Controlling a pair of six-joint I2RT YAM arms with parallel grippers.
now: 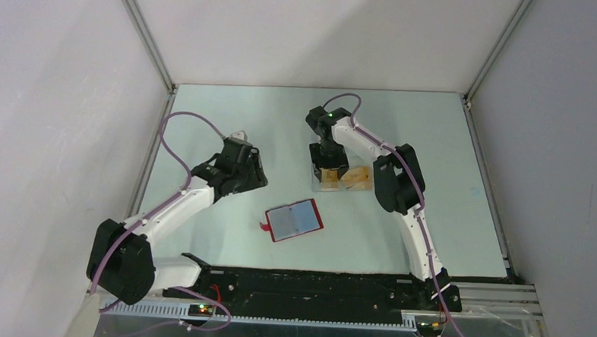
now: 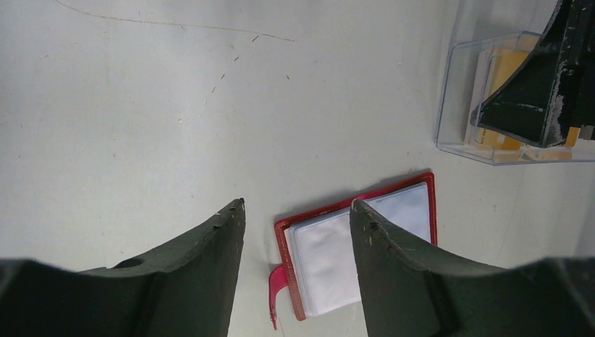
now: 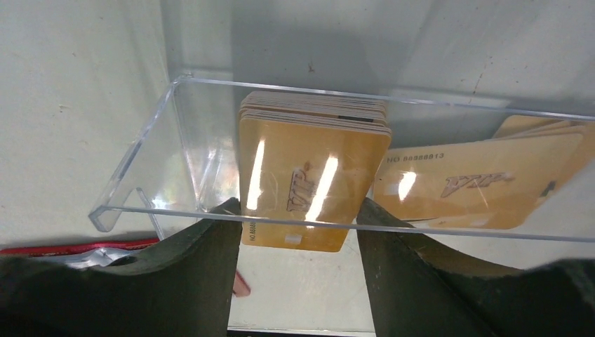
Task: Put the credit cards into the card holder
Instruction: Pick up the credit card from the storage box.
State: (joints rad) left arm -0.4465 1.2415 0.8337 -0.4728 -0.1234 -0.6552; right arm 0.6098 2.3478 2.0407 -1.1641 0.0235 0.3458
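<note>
TAKING A CARD: The right gripper (image 3: 296, 205) hangs over the clear plastic box (image 3: 144, 144). Its jaws are spread to either side of a stack of credit cards (image 3: 316, 168) that sits directly between its fingers. No card is lifted yet, and no firm pinch is evident. To pick well, the jaws should probably take only the top card by its edges. They need to sit low enough to catch it yet clear of the box's wall, then raise it straight. Loose cards (image 3: 491, 182) lie fanned just to that gripper's right, inside the same box. The card holder (image 2: 323, 260) lies open and flat, pockets up, to the right of the left gripper (image 2: 296, 205), which hovers wide and empty. The pale table (image 2: 140, 105) shows scuffs and faint scratches. Plain white walls (image 1: 301, 32) enclose it beyond.
</note>
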